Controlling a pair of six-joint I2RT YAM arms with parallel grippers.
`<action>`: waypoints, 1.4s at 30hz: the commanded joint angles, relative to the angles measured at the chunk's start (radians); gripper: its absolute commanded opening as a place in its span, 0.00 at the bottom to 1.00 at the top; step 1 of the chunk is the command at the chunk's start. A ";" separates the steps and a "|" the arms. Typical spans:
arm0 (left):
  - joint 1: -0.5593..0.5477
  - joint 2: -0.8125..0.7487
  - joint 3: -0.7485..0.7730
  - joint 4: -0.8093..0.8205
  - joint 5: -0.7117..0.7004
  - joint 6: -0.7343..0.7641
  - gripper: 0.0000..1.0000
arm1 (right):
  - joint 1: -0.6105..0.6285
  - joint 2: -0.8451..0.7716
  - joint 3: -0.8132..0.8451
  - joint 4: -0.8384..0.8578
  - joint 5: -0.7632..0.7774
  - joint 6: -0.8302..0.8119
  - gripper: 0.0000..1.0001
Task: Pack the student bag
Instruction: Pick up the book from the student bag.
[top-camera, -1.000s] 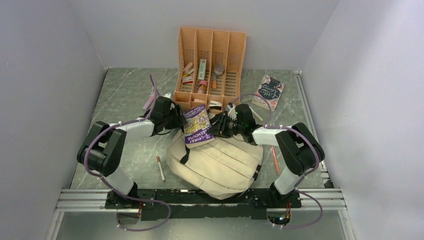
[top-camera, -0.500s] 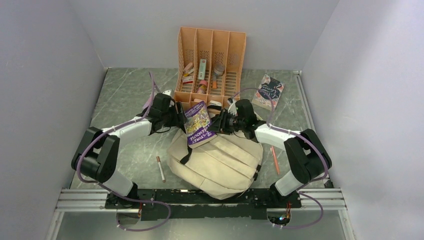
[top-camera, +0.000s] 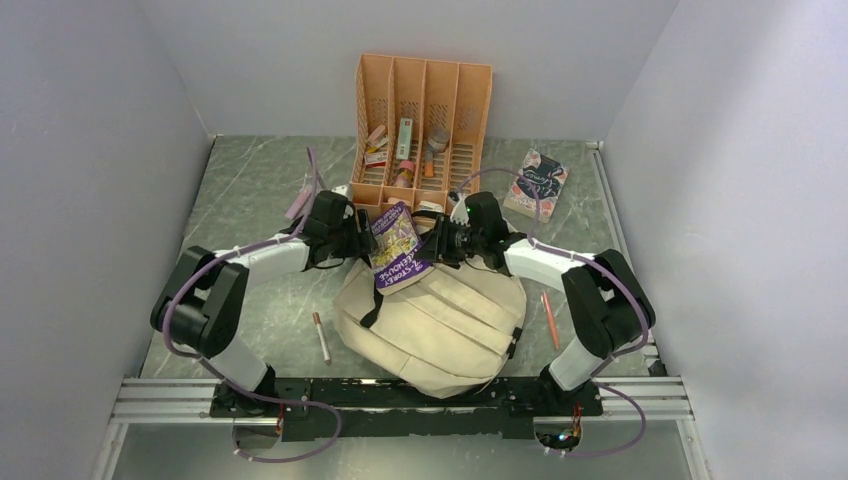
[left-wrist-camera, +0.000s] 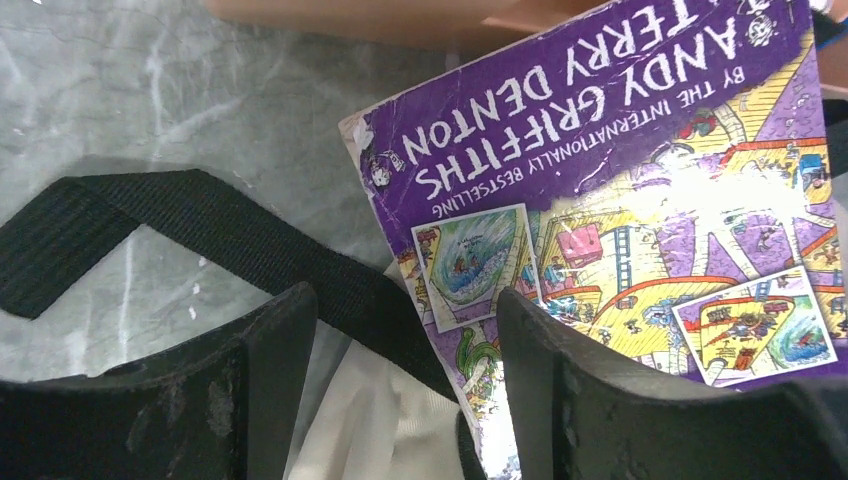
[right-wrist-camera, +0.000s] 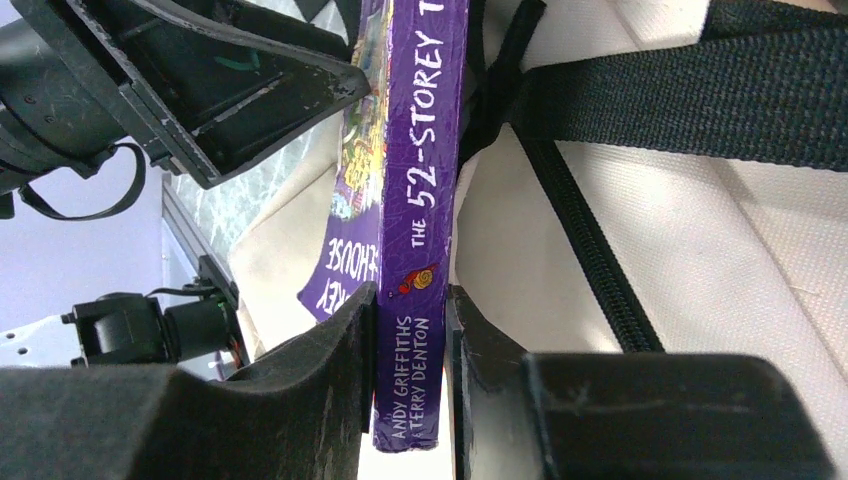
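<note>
The right gripper (right-wrist-camera: 410, 305) is clamped on the spine of a purple book (right-wrist-camera: 420, 200) (at the bag's far end), while the left gripper (left-wrist-camera: 405, 305) stands with jaws apart beside the book's cover, gripping nothing. The cream bag (top-camera: 440, 325) lies at the middle of the table's (top-camera: 250, 200) near edge

L end effector (left-wrist-camera: 400, 310) open, R end effector (right-wrist-camera: 410, 300) clamped

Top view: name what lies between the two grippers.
A purple book, above the student bag, seen in the top view; the right gripper clamps its spine, the left gripper is open beside it.
</note>
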 joint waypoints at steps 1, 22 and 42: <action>-0.021 0.072 -0.014 0.050 0.029 0.012 0.70 | 0.004 0.030 0.030 0.088 -0.039 -0.016 0.19; -0.039 0.129 -0.042 0.072 0.022 0.013 0.62 | 0.027 0.018 0.090 -0.007 0.039 -0.083 0.68; -0.039 0.146 -0.049 0.077 0.018 0.014 0.60 | 0.030 -0.118 -0.140 -0.030 0.189 0.070 0.75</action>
